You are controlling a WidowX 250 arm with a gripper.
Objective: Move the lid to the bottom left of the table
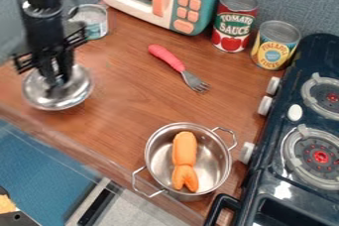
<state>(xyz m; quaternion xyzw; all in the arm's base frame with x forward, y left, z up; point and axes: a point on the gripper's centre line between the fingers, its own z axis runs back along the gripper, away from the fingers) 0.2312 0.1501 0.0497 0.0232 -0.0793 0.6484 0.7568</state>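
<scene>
At the left of the camera view, the black gripper (57, 80) hangs down over the middle of the shiny silver lid (74, 94). Its tip overlaps the lid's top and hides the knob area. Whether the lid rests on the wooden table (132, 116) or is slightly above it, I cannot tell. The lid appears close to the table's lower left edge.
A metal pot (224, 168) holding an orange toy stands at the lower middle. A red-handled fork (173, 63) lies near the centre. Behind are a small can (97, 22), toy microwave (166, 2), tomato can (233, 24) and pineapple can (274, 46). The stove (275, 165) is right.
</scene>
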